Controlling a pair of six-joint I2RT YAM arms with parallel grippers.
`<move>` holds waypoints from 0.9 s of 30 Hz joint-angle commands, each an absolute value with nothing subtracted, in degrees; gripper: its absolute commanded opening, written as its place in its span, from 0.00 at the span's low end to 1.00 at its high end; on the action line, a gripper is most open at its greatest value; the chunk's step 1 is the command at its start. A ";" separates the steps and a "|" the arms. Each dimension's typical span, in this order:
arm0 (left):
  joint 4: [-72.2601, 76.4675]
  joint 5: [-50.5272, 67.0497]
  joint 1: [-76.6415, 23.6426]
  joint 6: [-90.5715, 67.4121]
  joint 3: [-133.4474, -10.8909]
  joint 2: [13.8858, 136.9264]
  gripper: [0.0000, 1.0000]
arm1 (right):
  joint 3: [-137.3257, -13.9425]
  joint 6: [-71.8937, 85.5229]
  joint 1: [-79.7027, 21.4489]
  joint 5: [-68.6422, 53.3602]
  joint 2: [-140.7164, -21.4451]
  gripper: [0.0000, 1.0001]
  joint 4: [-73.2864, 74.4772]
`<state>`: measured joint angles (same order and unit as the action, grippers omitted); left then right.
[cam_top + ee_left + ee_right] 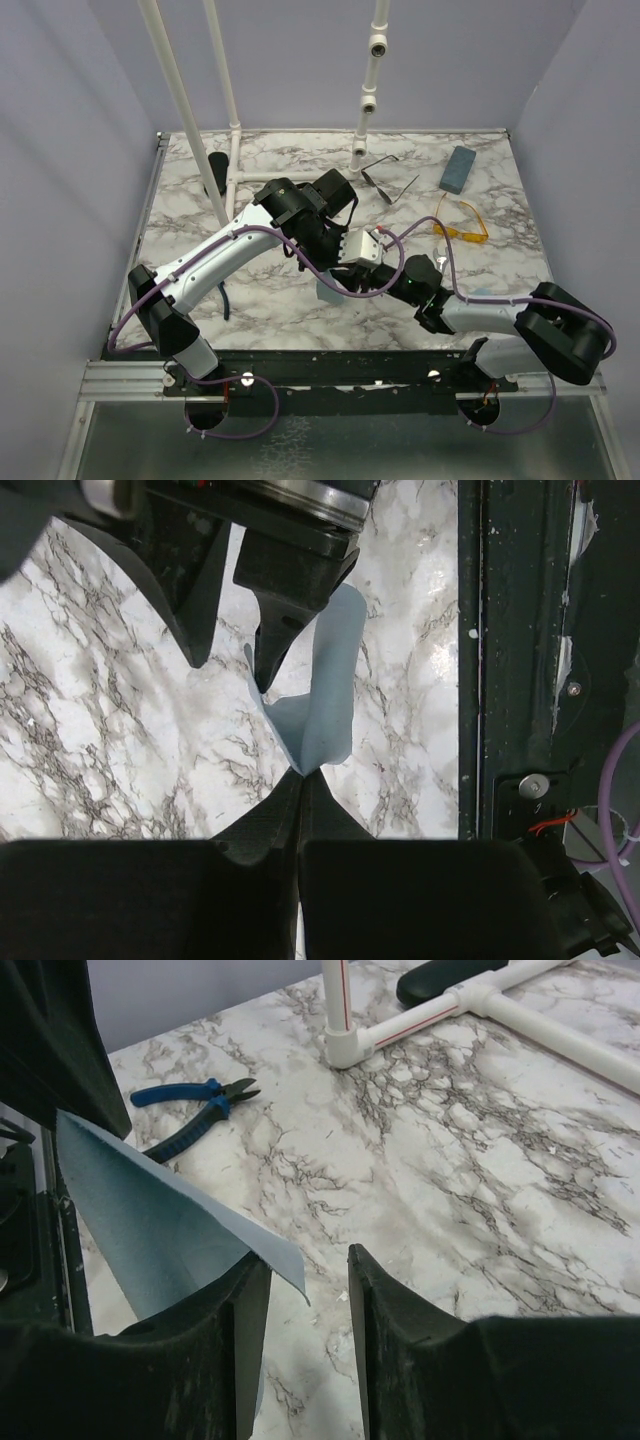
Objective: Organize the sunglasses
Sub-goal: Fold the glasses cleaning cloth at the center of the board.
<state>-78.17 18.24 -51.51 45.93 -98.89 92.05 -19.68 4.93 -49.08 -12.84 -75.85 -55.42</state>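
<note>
Two pairs of sunglasses lie at the back right of the table: a thin dark wire pair [388, 181] and a translucent yellow-orange pair [461, 226]. Both grippers are well away from them, meeting near the table's middle front. My left gripper [300, 776] is shut on the top corner of a light blue cloth [322, 685], which hangs down from its tips. My right gripper [308, 1272] is open. A corner of the same cloth [160, 1228] drapes over its left finger [245, 1305] and pokes into the gap. In the top view the cloth [326, 291] shows below the two wrists.
A blue-grey oblong case [457, 168] lies at the back right. A black oval case [217, 170] sits at the back left beside a white pipe frame [236, 150]. Blue-handled pliers [192, 1108] lie on the marble. The table's dark front rail [520, 680] is close by.
</note>
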 commanded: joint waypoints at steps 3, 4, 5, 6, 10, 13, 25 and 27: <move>-79.45 19.66 -51.88 47.09 -100.34 91.53 0.00 | -20.17 5.17 -49.46 -15.57 -78.33 0.39 -58.80; -79.45 19.49 -51.88 47.17 -100.27 91.53 0.00 | -20.25 5.24 -49.46 -15.80 -78.47 0.38 -58.80; -79.45 19.37 -51.94 47.19 -100.20 91.48 0.00 | -20.30 5.35 -49.44 -16.10 -78.48 0.35 -58.84; -79.45 19.26 -51.89 47.15 -100.00 91.42 0.00 | -20.30 5.41 -49.47 -16.13 -78.42 0.28 -58.80; -79.45 19.06 -51.87 46.91 -99.65 91.33 0.00 | -19.64 5.41 -49.43 -14.77 -76.69 0.04 -58.61; -78.23 17.13 -51.92 45.87 -98.43 91.24 0.00 | -19.49 5.06 -49.44 -13.07 -74.63 0.01 -55.79; -67.44 0.97 -51.62 41.66 -88.39 89.53 0.00 | -29.70 5.69 -49.46 -9.29 -71.18 0.01 -26.89; -65.97 0.38 -51.41 41.70 -86.84 89.09 0.00 | -31.78 6.04 -49.40 -9.45 -72.14 0.01 -23.80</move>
